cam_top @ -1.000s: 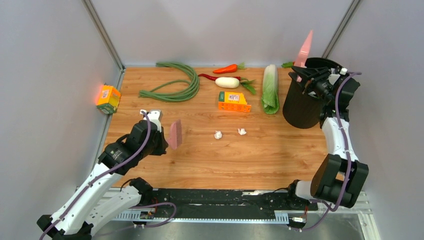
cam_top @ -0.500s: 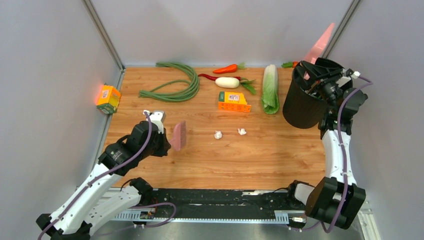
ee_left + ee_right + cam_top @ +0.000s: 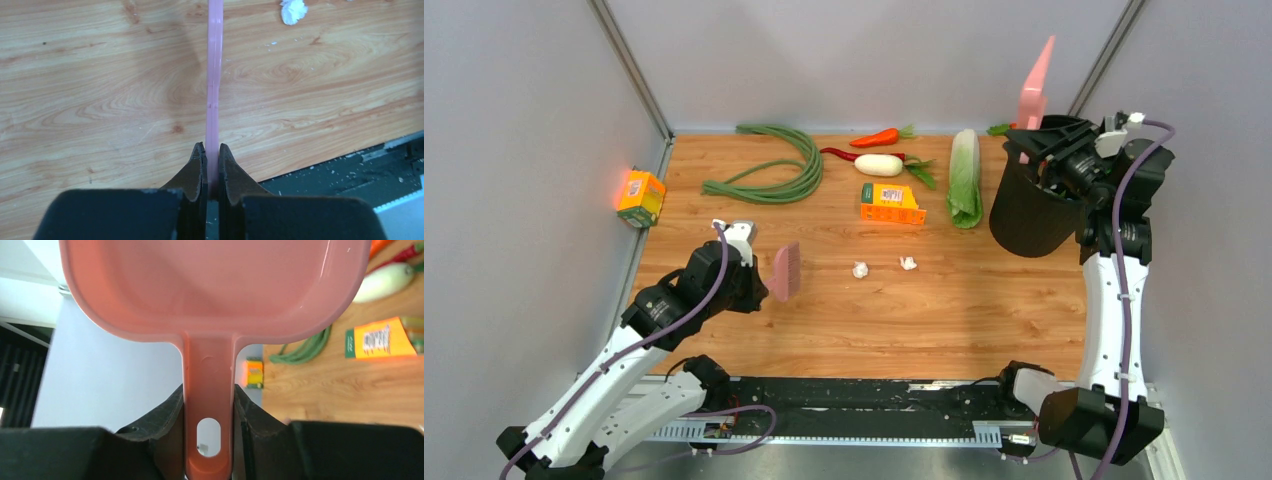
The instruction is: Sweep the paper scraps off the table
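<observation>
Because the paper scraps [image 3: 860, 269] seemed featherlight, sweeping suited them; left hand [image 3: 211, 146] clamped the brush [image 3: 215, 75], right hand [image 3: 208, 390] the dustpan [image 3: 210, 285].

Two paper scraps [image 3: 860, 269] [image 3: 908, 263], two orange boxes [image 3: 640, 197] [image 3: 891, 203]

Plain pale grey walls [image 3: 864, 60] close in the wood-grain worktop [image 3: 944, 320] on three sides under soft, even light, with slim metal posts [image 3: 631, 70] rising at both far corners and a black rail [image 3: 864, 393] along the near edge.
</observation>
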Motion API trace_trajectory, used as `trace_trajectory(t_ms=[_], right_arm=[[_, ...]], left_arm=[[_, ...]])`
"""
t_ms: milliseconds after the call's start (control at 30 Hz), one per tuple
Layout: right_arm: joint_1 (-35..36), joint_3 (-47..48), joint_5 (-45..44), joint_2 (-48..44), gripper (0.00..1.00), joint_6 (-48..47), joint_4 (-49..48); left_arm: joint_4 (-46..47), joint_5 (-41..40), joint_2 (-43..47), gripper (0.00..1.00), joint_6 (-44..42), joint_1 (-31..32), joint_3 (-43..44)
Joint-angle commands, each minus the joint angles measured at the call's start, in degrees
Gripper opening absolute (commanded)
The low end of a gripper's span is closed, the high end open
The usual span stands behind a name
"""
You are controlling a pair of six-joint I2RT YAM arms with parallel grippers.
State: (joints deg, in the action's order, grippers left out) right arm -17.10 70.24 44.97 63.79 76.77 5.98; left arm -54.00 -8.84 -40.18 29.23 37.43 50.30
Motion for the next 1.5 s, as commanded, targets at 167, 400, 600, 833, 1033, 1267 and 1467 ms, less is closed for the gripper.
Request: trace_trajectory(t_ms=[167,400,600,833,1033,1267,1467], right_arm=[[24.01,5.87,-20.59,-3.50,0.00,-28.41,39.61],[43.18,8.16,-38.89,-0.25,0.00,-33.35,56.06],[57.78,5.27,-49.09,3.18,0.00,-29.93,63.36],[59.64,6.30,-53.13,2.39,0.00,-28.17,65.21],[59.64,10.88,-55.60,0.37,0.00,-26.59,65.57],[59.64,7.55,-56.57,-4.98,0.00,-24.30,65.39],[59.64,4.47,-56.04,-9.73,0.00,-23.34,65.48]], left_arm=[[10.58,15.17,-14.12,0.00,-0.05,0.28,9.80],[9.97,12.54,-24.75,0.00,-4.35,0.28,17.71],[10.58,12.79,-31.26,0.00,-5.77,0.28,21.85],[22.61,24.64,-38.90,0.00,5.64,0.54,20.97],[29.38,30.28,-49.53,0.00,10.75,3.70,26.68],[35.54,35.38,-62.63,0.00,16.37,6.25,30.73],[28.78,28.72,-64.23,0.00,18.66,5.73,31.09]])
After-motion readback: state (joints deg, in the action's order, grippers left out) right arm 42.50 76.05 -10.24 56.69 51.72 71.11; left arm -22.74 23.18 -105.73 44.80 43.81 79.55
